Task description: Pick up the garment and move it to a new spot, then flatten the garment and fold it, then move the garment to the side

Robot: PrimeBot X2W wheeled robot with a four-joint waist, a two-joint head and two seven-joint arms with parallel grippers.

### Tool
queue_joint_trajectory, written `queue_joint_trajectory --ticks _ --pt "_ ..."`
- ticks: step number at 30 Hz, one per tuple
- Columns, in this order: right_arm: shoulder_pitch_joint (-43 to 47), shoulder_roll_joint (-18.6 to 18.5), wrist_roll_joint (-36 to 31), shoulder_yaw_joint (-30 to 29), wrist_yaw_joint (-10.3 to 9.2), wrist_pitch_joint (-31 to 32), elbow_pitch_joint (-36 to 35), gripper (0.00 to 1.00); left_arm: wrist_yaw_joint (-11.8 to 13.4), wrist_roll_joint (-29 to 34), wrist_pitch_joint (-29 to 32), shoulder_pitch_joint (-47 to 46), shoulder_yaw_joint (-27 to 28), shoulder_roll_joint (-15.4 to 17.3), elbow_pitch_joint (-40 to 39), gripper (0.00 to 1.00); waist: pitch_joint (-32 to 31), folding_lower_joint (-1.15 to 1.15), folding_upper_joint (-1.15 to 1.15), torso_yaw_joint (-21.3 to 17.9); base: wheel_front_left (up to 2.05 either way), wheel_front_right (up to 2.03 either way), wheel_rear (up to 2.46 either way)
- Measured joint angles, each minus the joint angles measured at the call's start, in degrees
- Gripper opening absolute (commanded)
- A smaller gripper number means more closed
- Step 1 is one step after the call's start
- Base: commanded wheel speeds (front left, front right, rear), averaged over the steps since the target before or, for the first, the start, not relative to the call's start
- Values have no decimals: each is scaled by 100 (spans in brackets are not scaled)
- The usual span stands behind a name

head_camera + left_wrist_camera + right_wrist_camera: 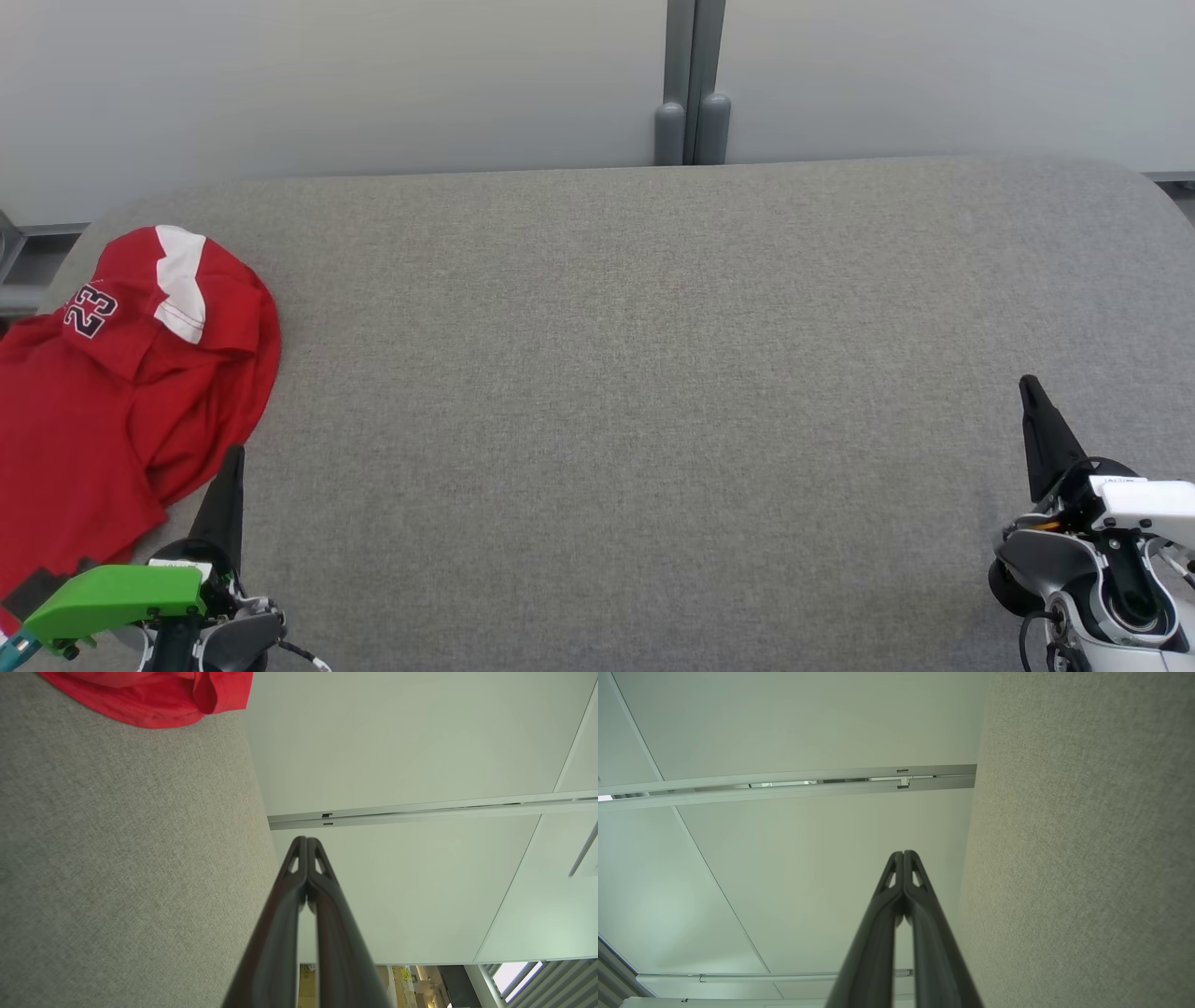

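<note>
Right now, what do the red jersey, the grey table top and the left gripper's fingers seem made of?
Red jersey: soft matte cloth, likely knit; it lies rumpled in folds.
Grey table top: woven fabric covering; weave visible.
Left gripper fingers: probably moulded plastic, dark, slight sheen.

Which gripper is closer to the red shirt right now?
Left. The left gripper, shut, sits by the shirt's near edge. The right gripper, also shut, is far across the grey surface.
</note>
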Motion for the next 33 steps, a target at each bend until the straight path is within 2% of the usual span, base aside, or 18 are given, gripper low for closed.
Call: queue_joint_trajectory --ticks 33 --pt "0 0 0 0 0 0 0 0 0 0 0 0 0 -1 -1 0 0 0 0 0 0 0 0"
